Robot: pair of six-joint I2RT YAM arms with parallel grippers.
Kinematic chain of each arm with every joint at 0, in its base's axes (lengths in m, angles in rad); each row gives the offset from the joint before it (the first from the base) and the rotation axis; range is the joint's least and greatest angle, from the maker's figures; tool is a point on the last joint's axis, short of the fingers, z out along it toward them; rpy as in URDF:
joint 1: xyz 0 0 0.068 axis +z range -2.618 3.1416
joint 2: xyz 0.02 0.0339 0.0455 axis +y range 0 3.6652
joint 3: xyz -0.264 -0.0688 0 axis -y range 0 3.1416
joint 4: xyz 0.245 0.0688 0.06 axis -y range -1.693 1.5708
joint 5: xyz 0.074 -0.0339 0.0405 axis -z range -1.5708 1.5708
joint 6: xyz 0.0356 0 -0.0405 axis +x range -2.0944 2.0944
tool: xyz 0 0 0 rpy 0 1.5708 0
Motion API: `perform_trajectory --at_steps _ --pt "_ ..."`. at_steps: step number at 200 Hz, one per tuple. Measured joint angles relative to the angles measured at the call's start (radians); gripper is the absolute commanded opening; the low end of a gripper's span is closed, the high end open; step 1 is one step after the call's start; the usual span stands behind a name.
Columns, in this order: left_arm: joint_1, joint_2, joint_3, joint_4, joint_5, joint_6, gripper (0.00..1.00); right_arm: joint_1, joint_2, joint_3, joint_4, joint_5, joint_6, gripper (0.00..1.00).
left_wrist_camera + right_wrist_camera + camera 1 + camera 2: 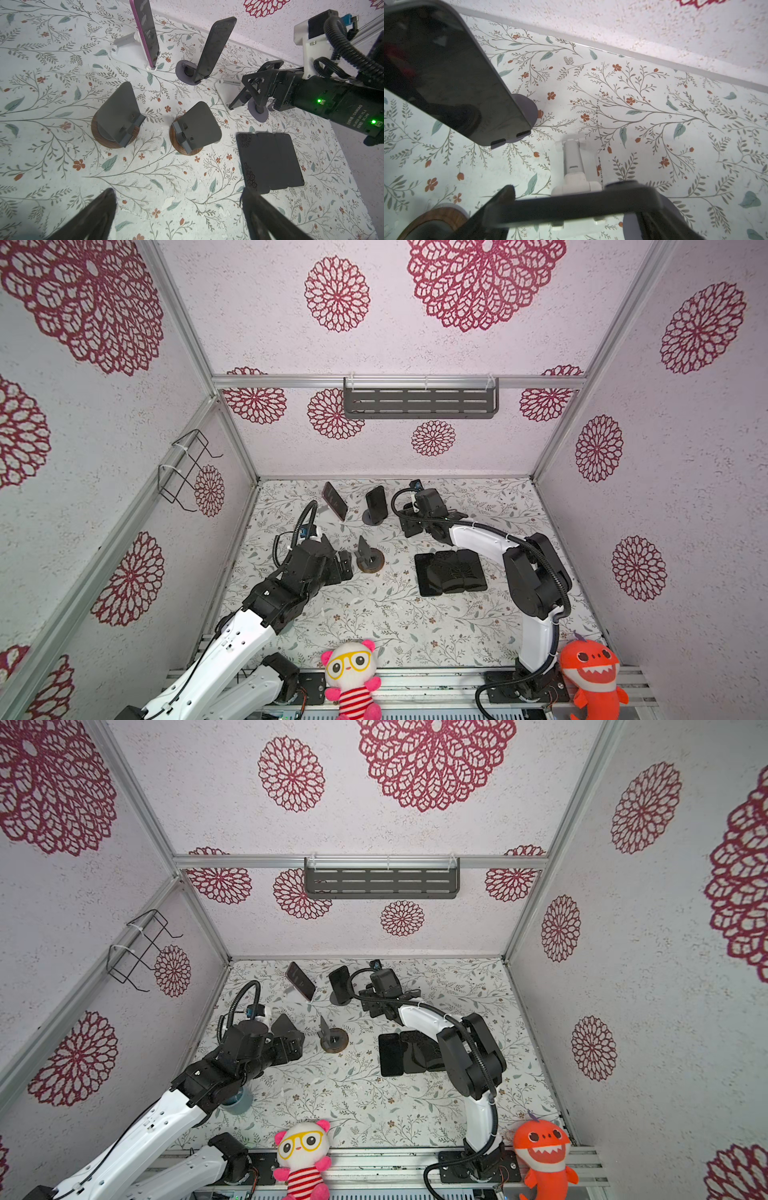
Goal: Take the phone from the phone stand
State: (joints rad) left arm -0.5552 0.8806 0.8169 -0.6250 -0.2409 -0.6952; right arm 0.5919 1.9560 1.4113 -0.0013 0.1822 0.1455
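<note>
In the right wrist view a dark phone point(550, 207) shows edge-on, leaning on a white phone stand point(572, 164). My right gripper point(581, 207) straddles it, with one finger near each side edge. The left wrist view shows the same phone point(238, 100) on its stand point(221, 89) inside that gripper point(250, 93). In both top views the right gripper point(415, 524) point(380, 1004) is at the back middle of the table. My left gripper point(178, 212) point(345, 568) hangs open over bare table, nothing between its fingers.
A pink-edged phone point(334, 501) on a white stand and a black phone point(377, 502) on a grey round stand sit at the back. Two empty wood-based stands point(116, 118) point(193, 128) and flat dark phones point(451, 572) occupy the middle. Two plush toys point(353, 676) point(592, 676) sit at the front.
</note>
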Motion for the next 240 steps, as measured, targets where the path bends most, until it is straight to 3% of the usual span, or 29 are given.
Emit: perform_trajectory --at_steps 62,150,207,240 --pt "0.0 -0.004 -0.012 0.0 -0.005 0.0 0.98 0.0 0.001 0.007 -0.003 -0.003 0.003 0.69" --pt "0.0 0.034 -0.008 0.022 -0.004 0.026 0.99 0.0 -0.009 0.061 -0.11 -0.029 0.051 0.68" --pt "0.0 0.082 0.029 0.071 0.028 0.056 0.97 0.0 -0.113 0.062 -0.19 -0.056 0.093 0.68" --pt "0.0 0.116 0.03 0.132 0.091 0.076 0.91 0.001 -0.191 0.061 -0.22 -0.075 0.111 0.68"
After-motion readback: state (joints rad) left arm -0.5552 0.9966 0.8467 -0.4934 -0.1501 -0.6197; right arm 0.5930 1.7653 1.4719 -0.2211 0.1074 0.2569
